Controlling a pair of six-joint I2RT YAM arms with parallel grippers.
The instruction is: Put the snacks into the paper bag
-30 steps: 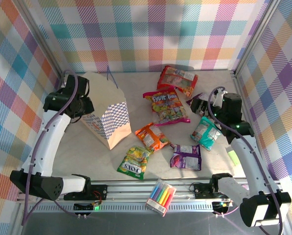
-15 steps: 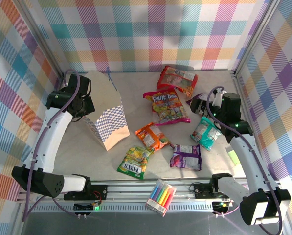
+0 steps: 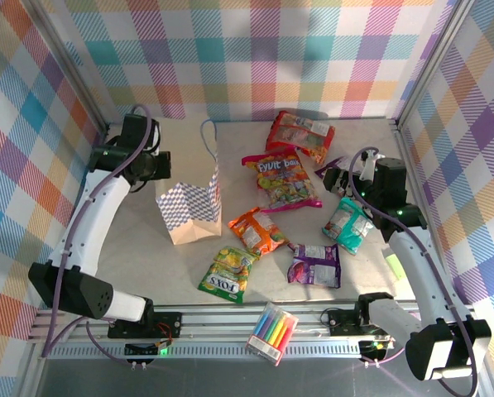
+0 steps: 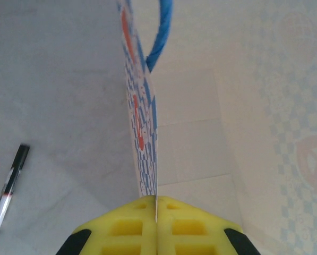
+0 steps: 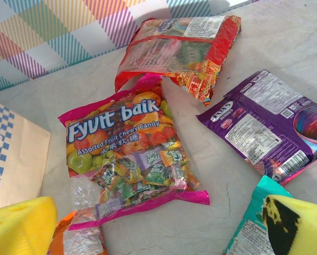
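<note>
- So, where is the tan kraft paper bag with the blue-and-white checkered band (image 3: 190, 208), and which way does it point?
- It is left of centre on the pale table (image 3: 139, 248), apart from the packets. Its base is toward the near edge and its mouth faces up and away toward the far wall. Its long axis therefore runs near to far in the overhead view. How steeply it tilts I cannot tell.
- And the left gripper (image 4: 156, 203)?
- Its yellow fingers are pressed together on the bag's rim, pinching one paper wall seen edge-on. A blue cord handle (image 4: 161, 32) loops at that wall's far end. A black pen (image 4: 8, 188) lies on the table outside the wall.
- The right gripper (image 5: 157, 226)?
- It is spread wide, gripping nothing, and hovers over the glossy snack packets. The pink-edged multicolour candy pack (image 5: 129, 159), the red packet (image 5: 182, 48) and the purple packet (image 5: 267, 125) are plain to see. The teal packet (image 5: 248, 234) is cut off by the frame beside one finger. The orange packet (image 5: 68, 245) is half hidden by the other.
- Anything hard to make out?
- The bag's inner floor is blurred in the left wrist view.
</note>
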